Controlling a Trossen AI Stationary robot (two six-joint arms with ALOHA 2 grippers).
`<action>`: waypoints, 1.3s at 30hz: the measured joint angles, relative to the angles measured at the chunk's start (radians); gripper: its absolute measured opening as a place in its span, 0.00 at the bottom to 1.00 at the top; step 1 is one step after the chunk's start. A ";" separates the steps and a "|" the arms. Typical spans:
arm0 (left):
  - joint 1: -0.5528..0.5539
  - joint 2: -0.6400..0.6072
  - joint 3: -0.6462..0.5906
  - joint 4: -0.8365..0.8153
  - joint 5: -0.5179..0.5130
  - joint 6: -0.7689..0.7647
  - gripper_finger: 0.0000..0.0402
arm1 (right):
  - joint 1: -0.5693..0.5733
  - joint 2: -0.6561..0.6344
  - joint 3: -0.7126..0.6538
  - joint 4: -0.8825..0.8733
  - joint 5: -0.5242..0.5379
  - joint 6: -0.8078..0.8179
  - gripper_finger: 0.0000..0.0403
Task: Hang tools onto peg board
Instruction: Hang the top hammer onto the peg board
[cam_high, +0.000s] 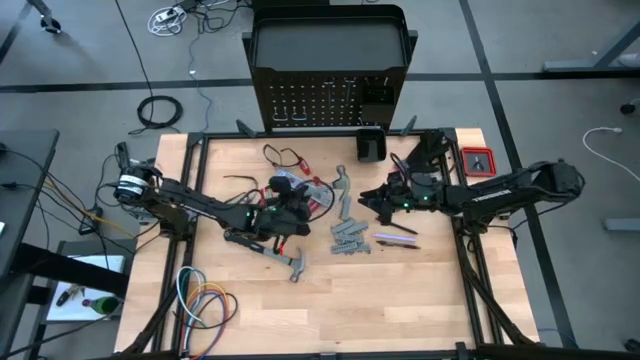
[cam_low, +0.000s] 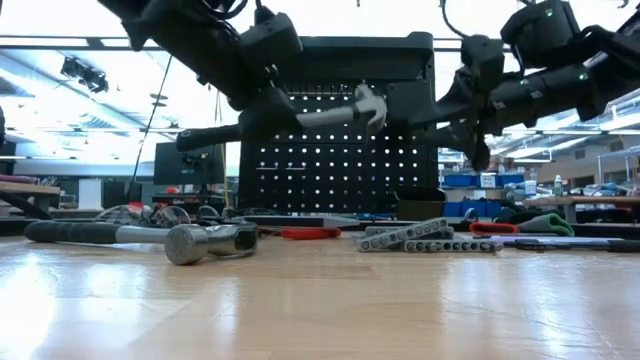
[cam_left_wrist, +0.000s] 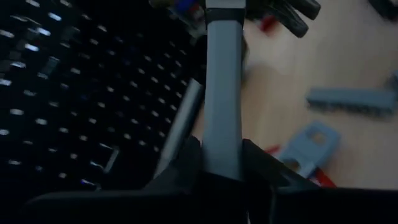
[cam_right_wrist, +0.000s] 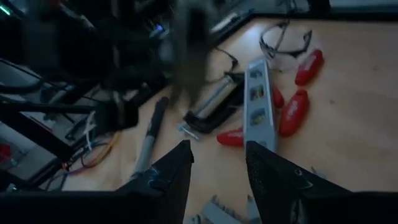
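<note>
My left gripper (cam_low: 272, 118) is shut on a steel hammer (cam_low: 335, 112) that it holds in the air in front of the peg board (cam_low: 330, 165), a black upright panel full of holes at the table's far edge (cam_high: 320, 100). The hammer's black grip (cam_low: 205, 137) points left and its head (cam_low: 370, 100) right. My right gripper (cam_right_wrist: 217, 171) hovers open over the table's right half (cam_high: 378, 200), with nothing between its fingers. Below my left gripper lie a silver level (cam_right_wrist: 258, 106), red-handled pliers (cam_right_wrist: 298, 93) and a black C-clamp (cam_right_wrist: 214, 107). A second hammer (cam_low: 190, 240) lies on the table. My left gripper pinches the hammer's grey steel shaft (cam_left_wrist: 222, 146) between its two fingers (cam_left_wrist: 186, 165), between the black grip and the head. The fingers lie along the shaft and point right, roughly level. The hammer is lifted clear of the table, nearly level, head end slightly higher.
Grey perforated beams and pens lie at the table's middle right. A small black box (cam_high: 370, 145) and a red case (cam_high: 478, 160) stand near the far edge. Coiled coloured cables (cam_high: 205, 305) lie at the near left.
</note>
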 joint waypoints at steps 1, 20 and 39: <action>0.000 0.000 -0.013 0.052 -0.003 0.019 0.19 | 0.000 0.009 0.000 0.001 0.002 0.002 0.40; 0.025 0.012 -0.066 0.249 0.290 0.106 0.19 | 0.019 0.097 0.118 0.085 0.141 -0.144 0.40; 0.048 0.012 -0.064 0.249 0.226 0.049 0.19 | 0.077 0.151 0.193 0.083 0.109 -0.253 0.39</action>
